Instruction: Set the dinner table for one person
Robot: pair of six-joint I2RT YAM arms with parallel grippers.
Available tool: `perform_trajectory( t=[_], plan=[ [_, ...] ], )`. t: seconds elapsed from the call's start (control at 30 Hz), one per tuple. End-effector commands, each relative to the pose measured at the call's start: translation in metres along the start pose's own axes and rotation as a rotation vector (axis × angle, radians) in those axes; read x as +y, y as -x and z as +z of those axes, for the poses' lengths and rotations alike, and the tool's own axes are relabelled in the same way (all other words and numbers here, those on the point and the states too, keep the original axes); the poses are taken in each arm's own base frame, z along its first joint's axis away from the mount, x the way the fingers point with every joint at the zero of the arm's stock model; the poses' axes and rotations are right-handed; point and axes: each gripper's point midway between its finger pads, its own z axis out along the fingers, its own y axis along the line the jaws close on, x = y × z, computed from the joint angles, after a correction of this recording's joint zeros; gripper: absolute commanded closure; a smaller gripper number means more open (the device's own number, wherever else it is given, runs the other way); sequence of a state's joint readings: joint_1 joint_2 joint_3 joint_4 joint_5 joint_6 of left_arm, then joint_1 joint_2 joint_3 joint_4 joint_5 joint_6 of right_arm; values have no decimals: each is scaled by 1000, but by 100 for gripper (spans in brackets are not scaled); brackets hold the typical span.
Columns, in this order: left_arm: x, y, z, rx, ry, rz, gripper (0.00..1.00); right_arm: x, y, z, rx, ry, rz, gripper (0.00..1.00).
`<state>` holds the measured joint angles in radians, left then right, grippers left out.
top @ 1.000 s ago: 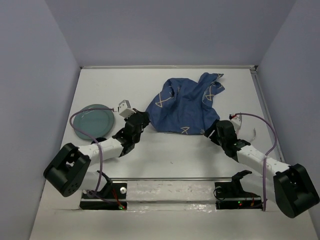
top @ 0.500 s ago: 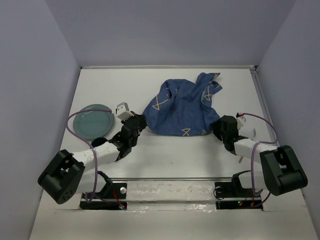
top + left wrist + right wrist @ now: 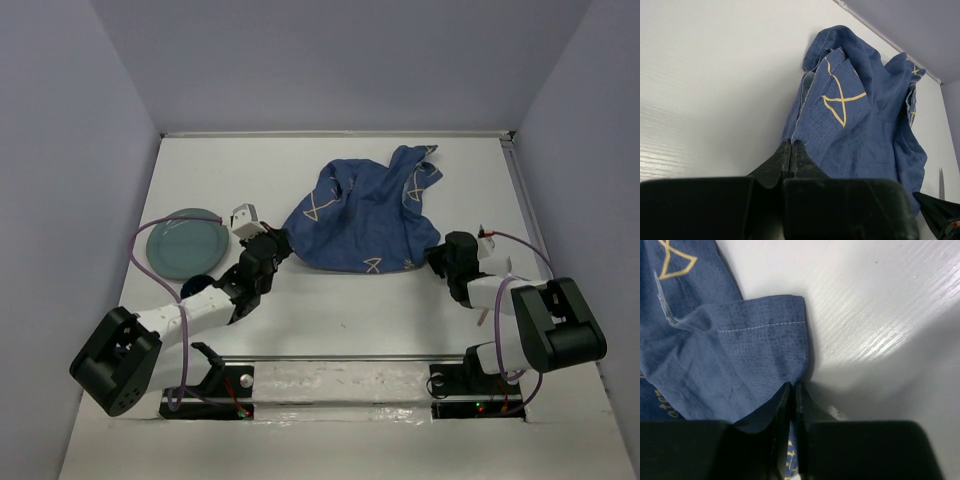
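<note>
A dark blue cloth with yellow fish outlines (image 3: 365, 215) lies crumpled on the white dinner table (image 3: 340, 310), past the middle. My left gripper (image 3: 283, 240) is at the cloth's near left edge. In the left wrist view its jaws (image 3: 791, 143) are pressed together on the hem of the cloth (image 3: 860, 120). My right gripper (image 3: 434, 258) is at the near right corner. In the right wrist view it (image 3: 792, 385) is shut, with the folded corner of the cloth (image 3: 740, 360) running in between the fingers.
A teal plate (image 3: 185, 243) rests at the left, beside the left arm. A small dark object (image 3: 200, 283) is half hidden under that arm. A slim silver utensil (image 3: 941, 182) lies right of the cloth. Grey walls enclose the table; a rail (image 3: 340, 358) crosses the near edge.
The right gripper closed on the cloth's near right corner while it moved slightly forward and down. The cloth's left side shifted slightly left with the left gripper.
</note>
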<state>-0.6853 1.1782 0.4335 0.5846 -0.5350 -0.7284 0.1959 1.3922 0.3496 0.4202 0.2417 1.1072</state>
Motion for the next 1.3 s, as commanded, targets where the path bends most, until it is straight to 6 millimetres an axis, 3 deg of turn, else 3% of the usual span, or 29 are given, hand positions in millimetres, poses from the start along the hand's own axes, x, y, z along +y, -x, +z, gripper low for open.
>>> perform_trajectory(
  t=[0.0,0.03,0.1,0.27,0.3,0.33,0.37,0.43,0.47,0.57,0.6,0.67,0.7,0.77,0.87,0.97,1.07,1.1,1.17,1.2,1.27],
  plan=[
    [-14,31,0,-89,-10,3,100,10,21,2,-101,28,12,93],
    [-15,34,-1,-97,-12,0,100,13,28,0,-129,42,-6,100],
    [-15,43,-3,-123,-4,18,100,17,35,-3,-158,56,-23,100],
    [-33,82,-16,-207,-33,17,100,56,68,-31,-254,162,-121,100],
    [-39,95,-21,-232,-47,8,100,76,83,-51,-298,227,-118,100],
    [-47,114,-32,-271,-74,-4,100,74,86,-59,-296,204,-175,100],
    [-49,124,-38,-287,-77,-3,100,102,109,-89,-363,287,-162,100],
    [-59,157,-55,-357,-92,-22,100,117,128,-120,-419,326,-211,100],
    [-61,176,-69,-397,-101,-47,100,132,145,-154,-462,377,-207,100],
    [-77,218,-100,-476,-165,-102,100,144,160,-197,-491,414,-256,100],
    [-86,231,-110,-490,-197,-117,100,164,172,-226,-516,484,-266,100],
    [-96,242,-120,-496,-234,-119,100,176,169,-242,-468,522,-309,100],
    [-107,250,-128,-498,-274,-130,100,192,177,-260,-479,560,-320,100],
    [-114,256,-132,-498,-296,-127,100,203,176,-275,-455,602,-346,100],
    [-123,267,-138,-510,-313,-128,100,219,191,-306,-492,640,-368,100],
    [-128,274,-140,-521,-313,-124,100,235,195,-311,-476,646,-418,100],
    [-127,264,-125,-505,-274,-94,100,242,193,-288,-452,611,-443,100],
    [-130,259,-121,-490,-281,-86,100,244,187,-261,-416,569,-462,100],
    [-131,254,-112,-489,-267,-89,100,250,180,-237,-389,562,-492,100],
    [-125,252,-105,-498,-229,-80,100,251,174,-213,-354,530,-508,100],
    [-116,252,-87,-508,-173,-47,100,256,175,-195,-362,512,-506,100]
  ],
)
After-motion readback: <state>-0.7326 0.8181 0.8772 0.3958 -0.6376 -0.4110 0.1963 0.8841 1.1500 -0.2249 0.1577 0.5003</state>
